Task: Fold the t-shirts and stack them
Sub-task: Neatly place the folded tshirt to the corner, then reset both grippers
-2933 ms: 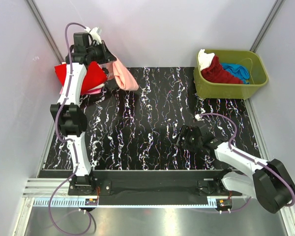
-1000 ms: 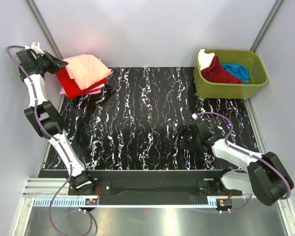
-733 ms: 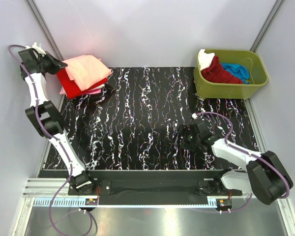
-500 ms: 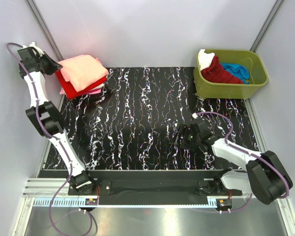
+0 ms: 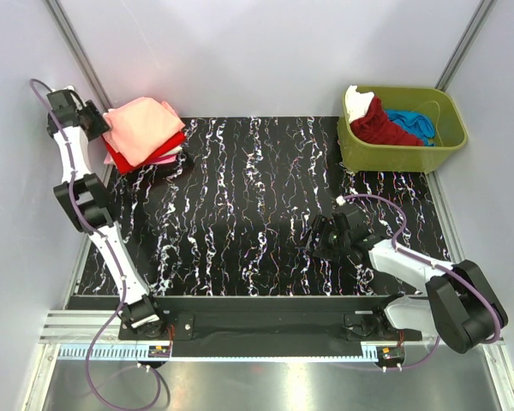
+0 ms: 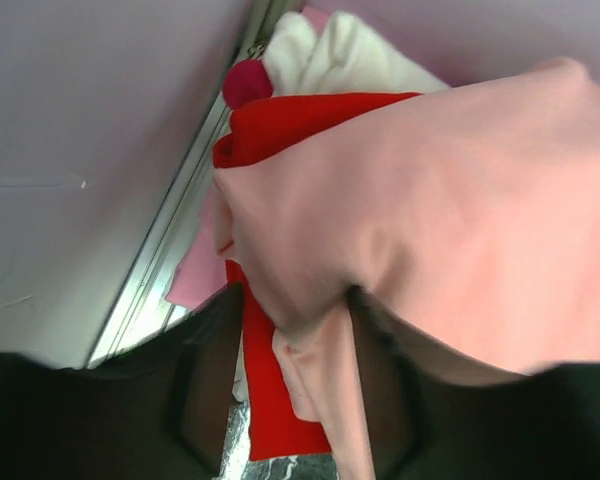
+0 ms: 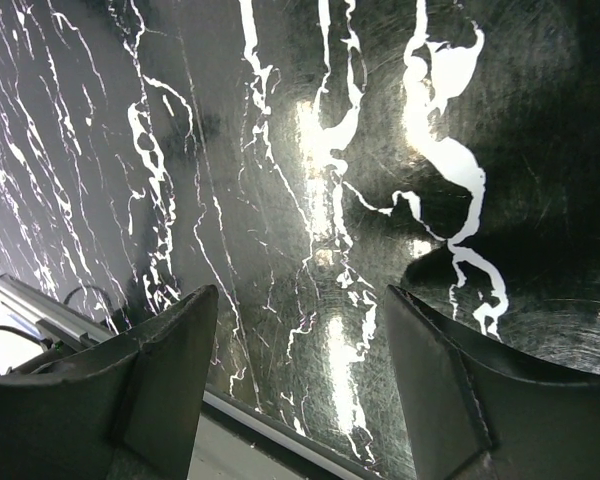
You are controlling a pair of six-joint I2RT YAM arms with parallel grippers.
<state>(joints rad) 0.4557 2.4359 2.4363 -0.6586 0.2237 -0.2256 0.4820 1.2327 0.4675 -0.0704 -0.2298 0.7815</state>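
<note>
A folded salmon-pink t-shirt (image 5: 141, 124) tops a stack at the mat's far left corner, over a bright red one (image 5: 120, 156). In the left wrist view the salmon shirt (image 6: 440, 200) lies over the red one (image 6: 280, 130), with white cloth (image 6: 330, 55) and pale pink cloth (image 6: 195, 275) beneath. My left gripper (image 5: 92, 120) sits at the stack's left edge. Its jaws (image 6: 290, 390) stand apart, a salmon hem hanging loose between them. My right gripper (image 5: 319, 240) hovers low over the bare mat, open (image 7: 300, 370) and empty.
An olive-green tub (image 5: 403, 158) at the far right corner holds dark red (image 5: 379, 124), blue (image 5: 411, 122) and white (image 5: 356, 101) shirts. The pale grey side wall stands close behind the left gripper. The black marbled mat (image 5: 240, 205) spans the table between the arms.
My left gripper's jaws have parted and let go of the salmon shirt, which now rests on the stack. The left wrist has shifted a long way. The right arm has barely moved.
</note>
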